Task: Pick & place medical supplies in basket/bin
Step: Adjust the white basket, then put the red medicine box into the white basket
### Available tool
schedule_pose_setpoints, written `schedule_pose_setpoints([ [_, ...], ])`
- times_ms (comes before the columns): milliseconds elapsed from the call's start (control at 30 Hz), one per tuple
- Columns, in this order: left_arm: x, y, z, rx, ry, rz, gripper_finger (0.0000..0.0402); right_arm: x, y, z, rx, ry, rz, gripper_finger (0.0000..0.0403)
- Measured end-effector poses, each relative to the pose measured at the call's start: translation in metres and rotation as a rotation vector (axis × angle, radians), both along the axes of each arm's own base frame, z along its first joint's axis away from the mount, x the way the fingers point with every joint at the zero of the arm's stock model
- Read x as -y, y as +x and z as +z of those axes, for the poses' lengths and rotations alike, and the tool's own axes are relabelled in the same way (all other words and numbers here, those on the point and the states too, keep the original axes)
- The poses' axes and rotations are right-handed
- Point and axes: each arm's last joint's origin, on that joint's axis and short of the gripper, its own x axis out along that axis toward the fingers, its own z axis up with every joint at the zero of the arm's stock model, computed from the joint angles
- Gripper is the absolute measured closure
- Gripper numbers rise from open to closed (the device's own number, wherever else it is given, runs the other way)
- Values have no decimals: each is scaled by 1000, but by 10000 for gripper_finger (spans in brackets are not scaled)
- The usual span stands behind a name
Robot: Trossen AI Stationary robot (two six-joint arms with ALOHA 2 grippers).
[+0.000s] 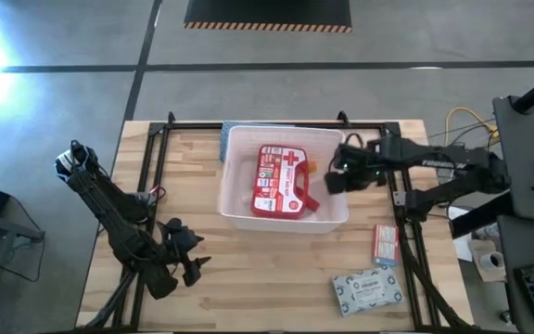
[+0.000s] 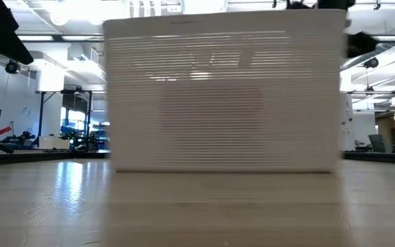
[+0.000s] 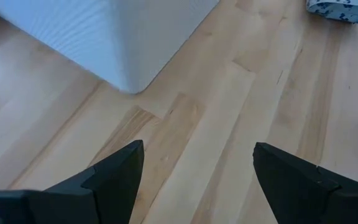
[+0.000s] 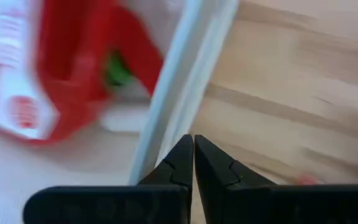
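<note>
Overhead, you see the white bin (image 1: 284, 176) in the middle of the wooden counter (image 1: 248, 269), with the red first-aid case (image 1: 281, 181) lying inside it. Your right tool (image 1: 338, 173) hangs just above the bin's right rim, beside the case. Your left tool (image 1: 191, 260) waits over the counter's near left part, well apart from the bin. Two supplies lie outside on the counter near the right edge: a red-white box (image 1: 385, 244) and, closer to the near edge, a pale patterned pack (image 1: 367, 290).

From counter height, you get the bin's ribbed white wall (image 2: 225, 96) filling most of the frame, with the room behind it on either side. Neither tool can be made out clearly here.

Through the left wrist camera, you see the left tool's fingers (image 3: 114, 177) spread wide apart with bare wood between them. A rounded corner of the bin (image 3: 123, 50) sits ahead, and an edge of the patterned pack (image 3: 340, 9) shows farther off.

Through the right wrist camera, your right tool's fingers (image 4: 182, 163) are pressed together, holding nothing, poised over the bin's rim (image 4: 185, 74). The red case (image 4: 61, 68) lies inside the bin, with something green (image 4: 117, 71) beside it.
</note>
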Motion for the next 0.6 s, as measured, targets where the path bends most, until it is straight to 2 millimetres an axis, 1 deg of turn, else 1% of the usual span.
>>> schedule_pose_setpoints([
  [67,0,0,0,0,-1,0,121,0,13,-3,104,-33,5,394],
  [100,0,0,0,0,-1,-1,121,3,18,-3,135,-71,-20,394],
  [133,0,0,0,-1,-1,-2,121,5,19,-4,129,-109,-39,394],
  [200,0,0,0,-6,-6,-4,121,7,14,-2,65,-200,-46,394],
  [267,1,-1,0,-15,-13,-11,121,8,9,10,12,-295,-63,394],
  [300,1,-1,0,-18,-16,-14,121,8,2,15,-52,-336,-54,394],
  [333,1,-1,0,-21,-19,-15,121,6,-4,19,-122,-365,-23,394],
  [400,2,-1,0,-20,-21,-19,121,2,-8,30,-163,-393,109,394],
  [433,2,-1,0,-20,-21,-20,121,-2,-9,33,-165,-363,195,394],
  [500,2,-2,0,-20,-21,-20,121,-10,-12,37,-154,-222,313,394],
  [600,2,-2,0,-21,-19,-20,121,-21,-11,32,-169,-10,356,383],
])
